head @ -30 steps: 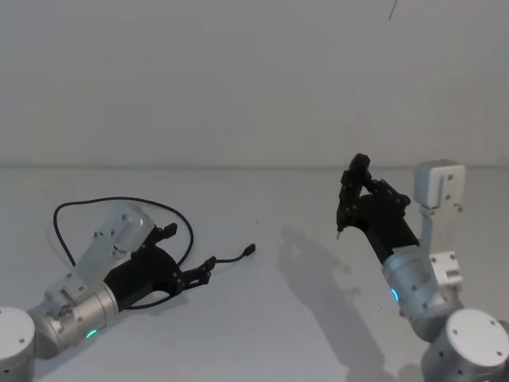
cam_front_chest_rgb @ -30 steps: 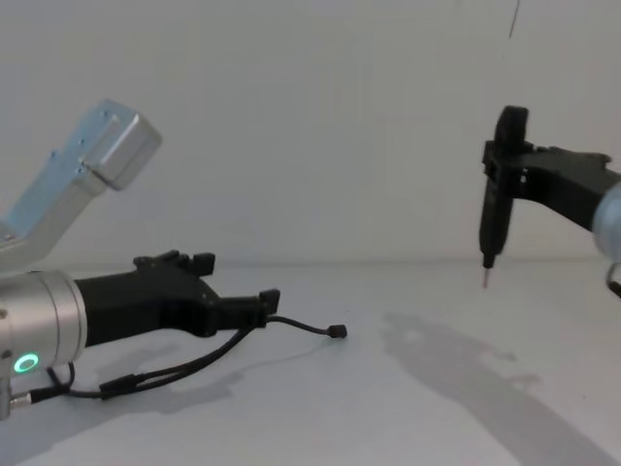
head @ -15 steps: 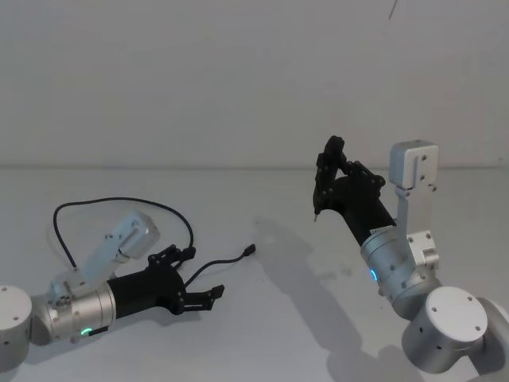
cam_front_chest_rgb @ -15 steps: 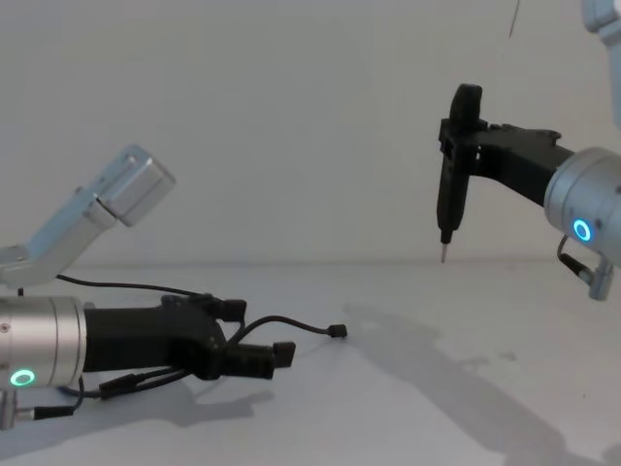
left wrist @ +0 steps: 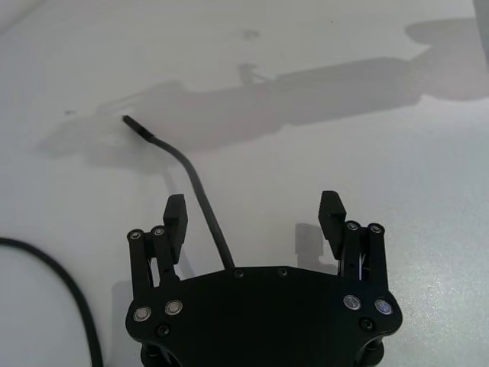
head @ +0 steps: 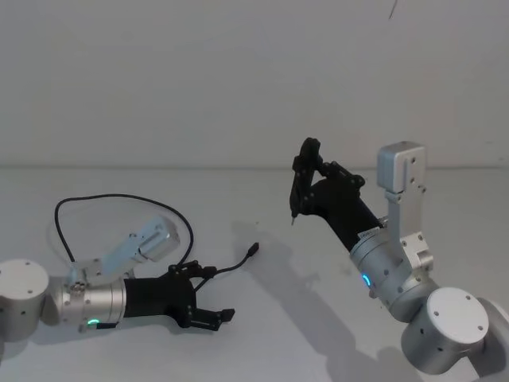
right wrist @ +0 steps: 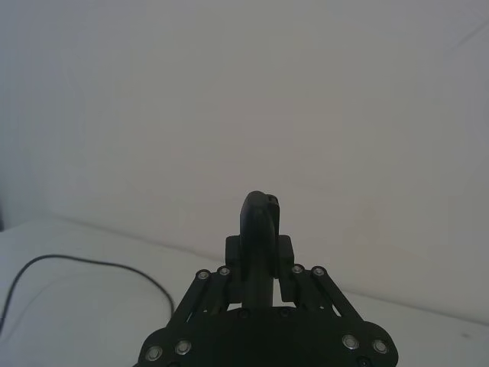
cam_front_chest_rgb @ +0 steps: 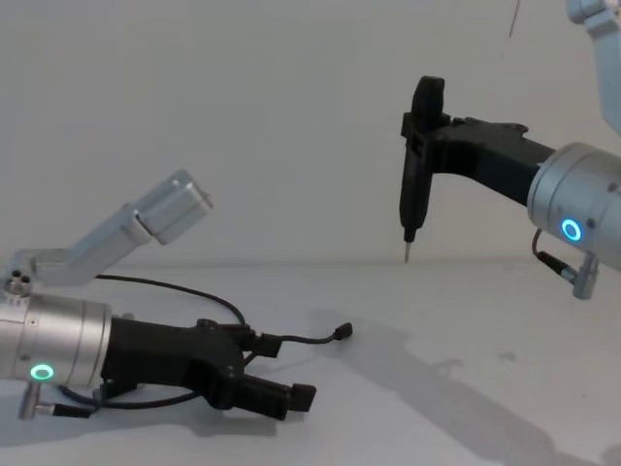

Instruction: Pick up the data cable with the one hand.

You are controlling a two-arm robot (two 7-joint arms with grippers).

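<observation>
The data cable (head: pixel 119 199) is a thin black cord looping on the white table at the left, and its small plug (head: pixel 253 249) points toward the middle. My left gripper (head: pixel 210 294), green ring on its wrist, lies low on the table and is open. In the left wrist view the cable (left wrist: pixel 195 176) runs out between the fingers (left wrist: pixel 176 218), close to one of them and untouched by either. The plug (cam_front_chest_rgb: pixel 342 332) sits just beyond the left gripper (cam_front_chest_rgb: pixel 281 369). My right gripper (head: pixel 305 169), blue ring, is raised and shut on a short black pen-like tool with a thin metal tip.
The white table (head: pixel 262 342) lies bare between the arms, with the right arm's shadow across it. A plain white wall stands behind. The left arm's silver elbow link (cam_front_chest_rgb: pixel 160 218) sticks up above the cable loop.
My left gripper has swung lower and nearer along the table and is still wide open. The right gripper has carried its black pen-like tool leftward toward the middle.
</observation>
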